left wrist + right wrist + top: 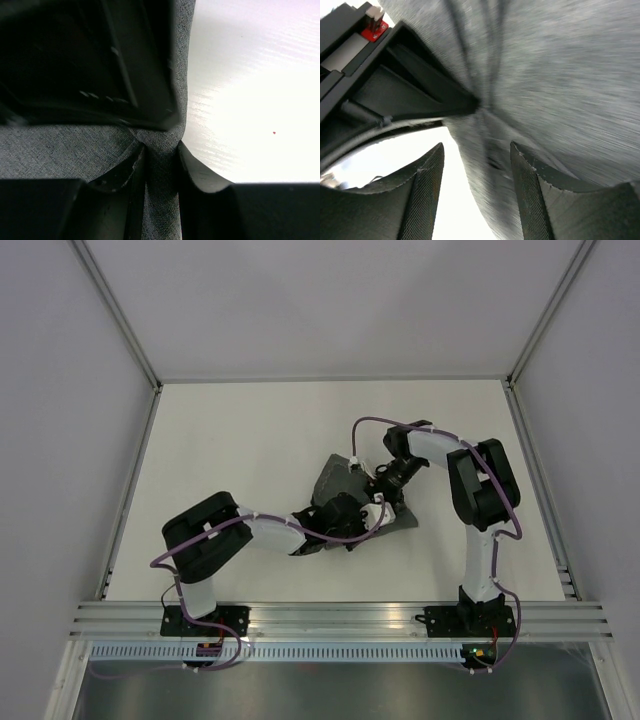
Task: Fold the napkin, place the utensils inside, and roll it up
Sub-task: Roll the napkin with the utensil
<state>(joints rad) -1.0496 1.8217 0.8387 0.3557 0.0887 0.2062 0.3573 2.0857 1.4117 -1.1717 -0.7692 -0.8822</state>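
Folding looks to be the step in hand. The napkin [338, 475] lies mostly spread out and only partly folded near the middle of the table [230, 440], not yet a flat, even fold. No utensil shows in any view, so placing and rolling appear to lie ahead.

The left gripper [161, 152] reaches in from about 8 o'clock. It is clamped on a raised pleat of the grey cloth, which runs straight down between its two fingers. The right gripper [476, 150] comes in from about 2 o'clock. Its fingers stand apart, a ridge of cloth lies between them, and bare table shows on one side of that ridge, so it grips nothing.

My judgement is that the next move needs the cloth squared before anything goes inside. The free right gripper would need a corner or edge opposite the held pleat, pulled away from it to even out the fold.

No brand, label or writing can be read. The only marks are a small red tab [375, 29] on black housing at 10 o'clock in the right wrist view, and a tiny red speck [274, 132] on the table.
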